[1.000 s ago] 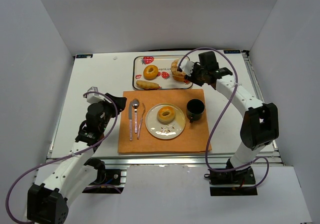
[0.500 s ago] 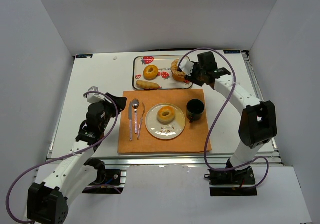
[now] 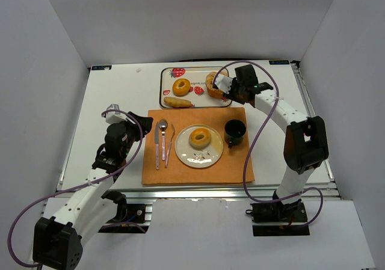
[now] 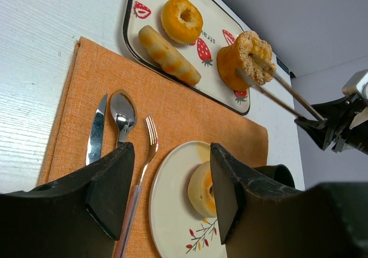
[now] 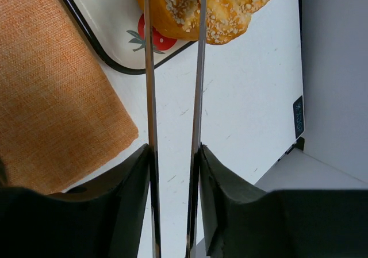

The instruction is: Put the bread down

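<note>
My right gripper (image 3: pixel 236 88) is shut on metal tongs (image 5: pixel 150 97), and the tong tips pinch a seeded bread roll (image 3: pixel 212 83) at the right end of the strawberry tray (image 3: pixel 165 83). In the left wrist view the roll (image 4: pixel 244 60) stands tilted on edge between the tongs (image 4: pixel 287 97). A donut (image 3: pixel 181 86) and a long bread (image 3: pixel 178 102) lie on the tray. Another donut (image 3: pixel 200 138) sits on the white plate (image 3: pixel 183 153). My left gripper (image 3: pixel 139 125) is open and empty at the left edge of the orange mat (image 3: pixel 234 165).
A black cup (image 3: pixel 234 131) stands on the mat to the right of the plate. A knife (image 3: pixel 157 144), spoon (image 3: pixel 163 139) and fork (image 3: pixel 169 147) lie to the left of the plate. White walls enclose the table on three sides.
My right gripper has shifted slightly left toward the tray, still holding the roll in the tongs. The left arm has barely moved.
</note>
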Tool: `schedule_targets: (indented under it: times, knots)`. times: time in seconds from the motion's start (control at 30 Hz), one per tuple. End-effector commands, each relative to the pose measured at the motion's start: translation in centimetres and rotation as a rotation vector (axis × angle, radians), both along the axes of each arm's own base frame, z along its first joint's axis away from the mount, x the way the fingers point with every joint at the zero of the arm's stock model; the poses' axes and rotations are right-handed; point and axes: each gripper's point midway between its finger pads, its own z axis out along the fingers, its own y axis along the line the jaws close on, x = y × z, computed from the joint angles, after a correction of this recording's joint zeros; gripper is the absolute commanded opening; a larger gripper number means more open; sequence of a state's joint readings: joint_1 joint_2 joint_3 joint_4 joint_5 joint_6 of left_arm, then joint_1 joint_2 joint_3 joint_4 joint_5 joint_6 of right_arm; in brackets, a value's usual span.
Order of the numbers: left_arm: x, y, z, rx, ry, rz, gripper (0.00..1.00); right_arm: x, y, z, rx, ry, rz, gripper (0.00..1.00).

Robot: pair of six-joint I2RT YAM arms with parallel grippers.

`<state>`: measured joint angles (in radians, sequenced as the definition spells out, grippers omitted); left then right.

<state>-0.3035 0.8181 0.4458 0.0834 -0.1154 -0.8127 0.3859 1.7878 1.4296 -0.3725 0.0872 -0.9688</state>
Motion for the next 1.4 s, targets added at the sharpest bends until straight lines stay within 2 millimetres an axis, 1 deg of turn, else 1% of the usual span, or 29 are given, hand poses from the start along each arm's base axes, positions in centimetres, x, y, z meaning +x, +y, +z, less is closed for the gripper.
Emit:
schedule_targets:
  times: [0.0, 0.07, 0.1, 0.13, 0.17, 0.2, 0.23, 0.3, 0.33, 0.4, 0.43, 0.47, 0.5, 0.53, 0.57, 0.6, 0.63, 0.67, 0.7, 0.73, 0.77, 0.8, 0.83, 0.9, 1.1, 1.37]
  knots:
    - [0.2, -0.2, 1.0, -0.010, -0.030, -0.007, 0.65, 1.3, -0.1, 2.3, 0.003, -0.082, -0.003, 0.40]
    - [0.3, -0.2, 0.9, -0.009, -0.028, -0.005, 0.65, 1.1, -0.1, 2.7, 0.011, -0.082, 0.001, 0.29]
    - [0.3, -0.2, 1.0, -0.010, -0.030, -0.005, 0.65, 0.9, 0.0, 2.6, 0.017, -0.074, 0.003, 0.20]
    - [0.2, -0.2, 1.0, -0.010, -0.030, -0.007, 0.65, 0.8, 0.2, 3.3, 0.033, -0.083, 0.002, 0.15]
    - [0.2, -0.1, 1.0, -0.008, -0.028, -0.006, 0.65, 0.7, 0.3, 3.7, 0.049, -0.085, 0.006, 0.08]
    - [0.2, -0.1, 1.1, -0.006, -0.030, -0.005, 0.65, 0.5, 0.4, 4.2, 0.062, -0.093, 0.009, 0.06]
    - [0.2, -0.2, 1.1, -0.006, -0.029, -0.008, 0.65, 0.3, 0.5, 5.5, 0.080, -0.115, 0.012, 0.04]
    - [0.2, -0.2, 1.1, -0.007, -0.030, -0.009, 0.65, -0.3, 0.9, 7.0, 0.125, -0.131, 0.026, 0.01]
    - [0.1, -0.1, 1.2, -0.005, -0.030, -0.006, 0.65, -1.0, 0.8, 8.7, 0.147, -0.157, 0.030, 0.01]
    - [0.1, -0.1, 1.3, -0.005, -0.032, -0.005, 0.65, -2.6, 2.0, 10.1, 0.221, -0.140, 0.090, 0.00]
    - [0.1, -0.1, 1.4, -0.006, -0.035, -0.005, 0.65, -3.7, 2.2, 11.9, 0.253, -0.158, 0.114, 0.00]
    - [0.1, 0.0, 1.4, -0.004, -0.035, -0.002, 0.65, -5.6, 2.9, 11.4, 0.288, -0.096, 0.164, 0.00]
    - [0.1, 0.0, 1.4, -0.004, -0.035, -0.004, 0.65, -6.9, 3.2, 11.4, 0.306, -0.066, 0.196, 0.00]
    - [0.0, 0.0, 1.5, -0.004, -0.037, -0.002, 0.65, -8.8, 3.5, 12.3, 0.335, -0.055, 0.240, 0.00]
    - [0.0, 0.1, 1.6, -0.003, -0.039, 0.000, 0.65, -11.2, 3.3, 10.4, 0.339, 0.034, 0.261, 0.00]
    - [0.0, 0.1, 1.5, -0.002, -0.037, 0.000, 0.65, -13.1, 4.1, 10.2, 0.386, 0.078, 0.319, 0.00]
    - [0.0, 0.1, 1.6, -0.002, -0.039, 0.000, 0.65, -15.0, 4.2, 10.9, 0.412, 0.083, 0.351, 0.01]
    - [0.0, 0.1, 1.6, -0.003, -0.039, 0.000, 0.65, -16.3, 4.1, 10.4, 0.423, 0.110, 0.368, 0.01]
    - [0.0, 0.1, 1.5, -0.002, -0.036, -0.001, 0.65, -18.1, 4.1, 8.6, 0.430, 0.174, 0.383, 0.02]
    - [0.0, 0.0, 1.6, -0.002, -0.037, -0.001, 0.65, -19.2, 3.8, 9.0, 0.441, 0.157, 0.389, 0.03]
    - [0.0, 0.1, 1.6, -0.003, -0.037, -0.001, 0.65, -19.9, 3.6, 8.6, 0.441, 0.167, 0.389, 0.03]
    - [-0.1, 0.1, 1.6, -0.003, -0.037, -0.003, 0.65, -21.0, 3.2, 7.2, 0.434, 0.208, 0.382, 0.05]
    - [0.0, 0.0, 1.5, -0.002, -0.034, -0.004, 0.65, -21.7, 2.9, 7.3, 0.432, 0.202, 0.388, 0.05]
    - [0.0, 0.0, 1.5, -0.003, -0.034, -0.006, 0.65, -22.8, 2.5, 6.5, 0.426, 0.219, 0.388, 0.06]
    - [0.0, -0.2, 1.5, -0.009, -0.033, -0.012, 0.65, -23.6, 2.2, 5.5, 0.417, 0.224, 0.397, 0.10]
    - [-0.6, 0.2, 1.7, -0.016, -0.039, 0.005, 0.65, -24.6, 2.7, 5.5, 0.434, 0.233, 0.438, 0.16]
